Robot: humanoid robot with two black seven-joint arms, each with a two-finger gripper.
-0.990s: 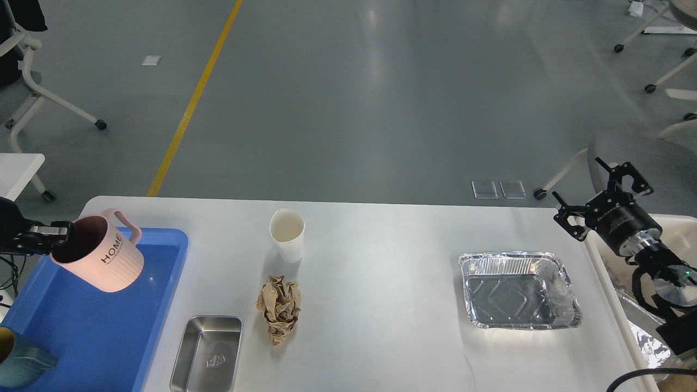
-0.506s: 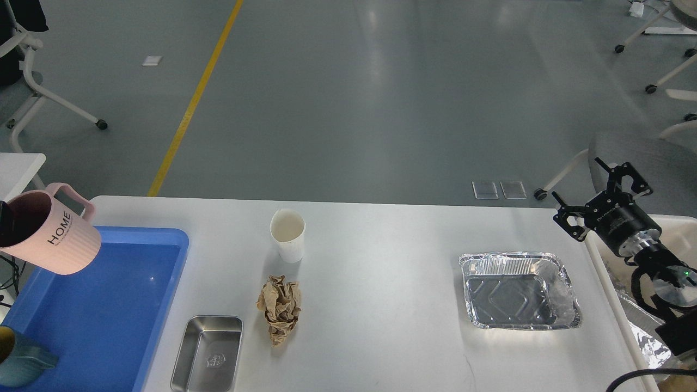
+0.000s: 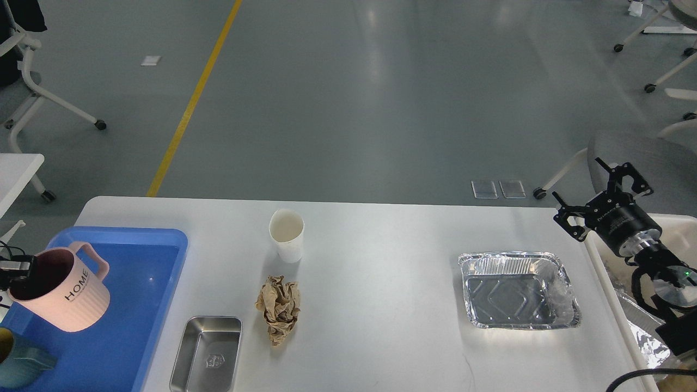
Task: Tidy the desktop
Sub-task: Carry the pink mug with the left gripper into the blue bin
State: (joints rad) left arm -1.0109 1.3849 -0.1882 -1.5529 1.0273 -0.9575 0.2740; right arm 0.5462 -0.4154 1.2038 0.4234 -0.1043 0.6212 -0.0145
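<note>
Left gripper (image 3: 19, 269) clamps the rim of the ribbed pink "HOME" mug (image 3: 62, 291), tilted over the blue plastic tray (image 3: 136, 283) at the left end of the white-grey desktop (image 3: 381, 283). Step: placing mug. Next: level, lower, release. Right gripper (image 3: 601, 190) spread wide, idle.

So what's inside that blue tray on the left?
The blue tray holds a teal cup at the frame edge; a pink mug, gripped at its rim by the left gripper, is above the tray. Anything beneath them is hidden.
</note>
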